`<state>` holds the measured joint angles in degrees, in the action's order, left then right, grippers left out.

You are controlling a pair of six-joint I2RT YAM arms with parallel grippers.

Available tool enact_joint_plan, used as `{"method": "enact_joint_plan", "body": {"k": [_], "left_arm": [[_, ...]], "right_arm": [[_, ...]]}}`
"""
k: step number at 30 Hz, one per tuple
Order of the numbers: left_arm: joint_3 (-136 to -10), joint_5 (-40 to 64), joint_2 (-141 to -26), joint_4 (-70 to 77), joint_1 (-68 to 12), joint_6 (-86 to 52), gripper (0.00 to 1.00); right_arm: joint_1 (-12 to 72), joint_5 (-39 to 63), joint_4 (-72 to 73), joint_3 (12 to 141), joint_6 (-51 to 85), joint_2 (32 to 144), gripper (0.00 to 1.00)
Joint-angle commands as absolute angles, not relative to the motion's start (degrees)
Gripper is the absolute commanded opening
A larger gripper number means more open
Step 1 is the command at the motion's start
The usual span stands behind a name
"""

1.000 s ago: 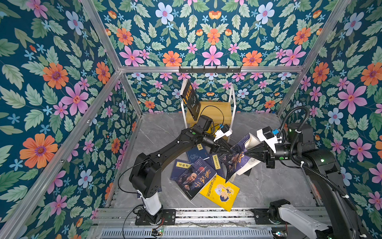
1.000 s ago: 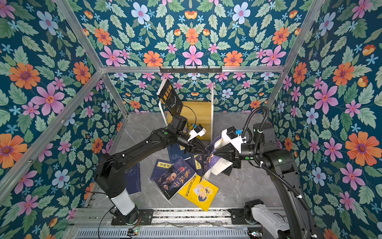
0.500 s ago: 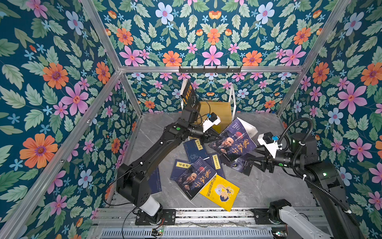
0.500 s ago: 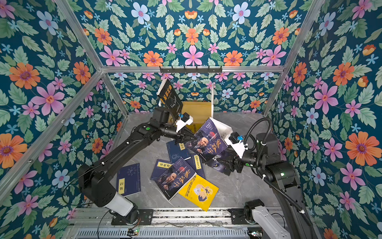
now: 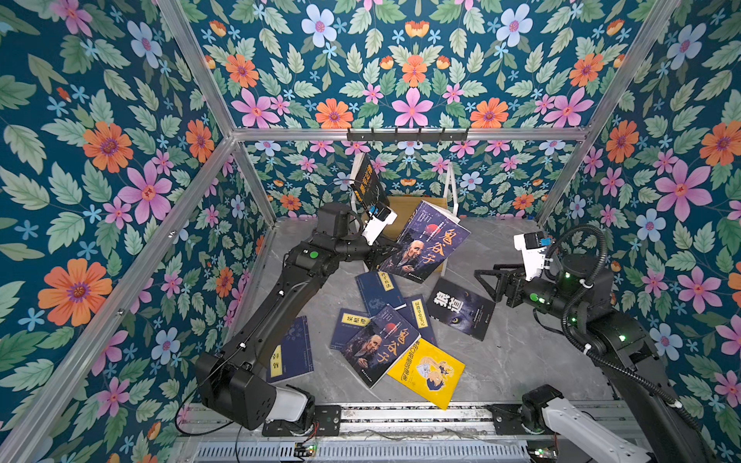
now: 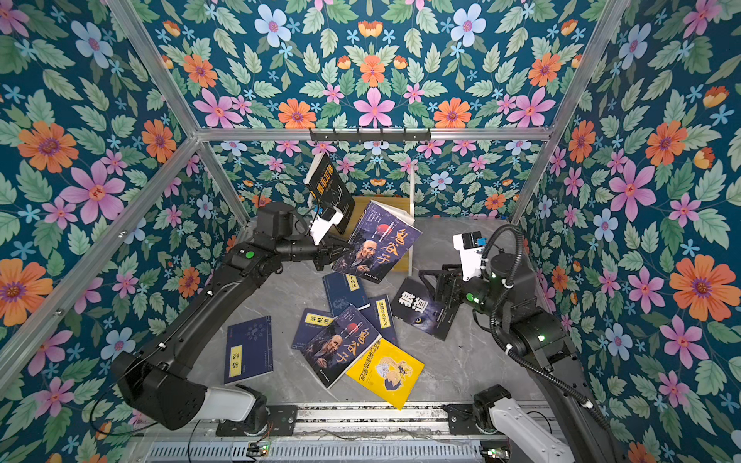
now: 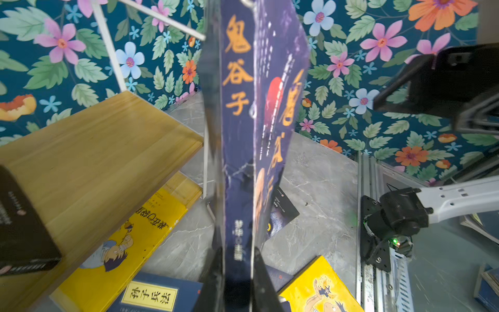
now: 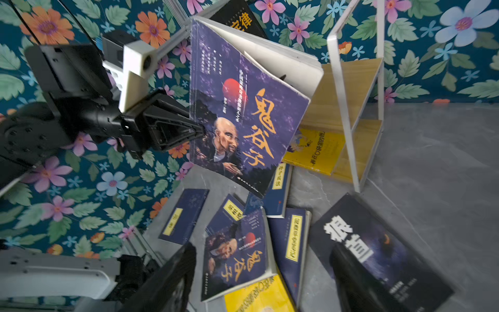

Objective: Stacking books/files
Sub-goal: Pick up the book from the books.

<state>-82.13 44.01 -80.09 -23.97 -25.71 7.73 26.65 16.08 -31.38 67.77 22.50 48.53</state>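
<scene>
I'm looking into a lab test booth, not a real room: aluminium frame (image 5: pixel 280 134) hung with floral wallpaper (image 5: pixel 413 60), grey marble-print floor (image 5: pixel 517 352), and my left arm (image 5: pixel 276 304) and right arm (image 5: pixel 625 344) bolted to a rail (image 5: pixel 401 419) up front.

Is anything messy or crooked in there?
Yes. The left gripper holds a bearded-man book tilted in mid-air, its front cover peeling away from the pages. Below, the other books lie scattered and overlapping, not stacked.
</scene>
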Motion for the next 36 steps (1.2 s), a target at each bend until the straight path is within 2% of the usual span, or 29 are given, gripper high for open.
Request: {"method": "enact_joint_plan", "body": {"k": [1,3,10,17,36], "left_arm": [[-81.91,43.75,-79.35,-19.48,-25.25,6.46,0.00],[-81.89,43.75,-79.06,-19.25,-24.96,6.17,0.00],[-79.89,43.25,-77.72,-16.88,-24.96,5.67,0.00],[-79.75,41.90,-77.67,-16.01,-25.04,5.48,0.00],[-78.36,41.57,-77.95,-15.90,-26.25,8.85,0.00]], "right_arm": [[35.57,-0.95,-22.66,69.31,34.97,51.24,0.81],[38.35,-3.71,-21.48,71.39,38.74,54.27,0.81],[38.54,-2.16,-22.10,77.10,50.10,65.00,0.81],[38.54,-1.63,-21.10,79.37,57.07,70.21,0.80],[40.95,0.00,-21.38,92.50,57.12,82.86,0.82]]}}
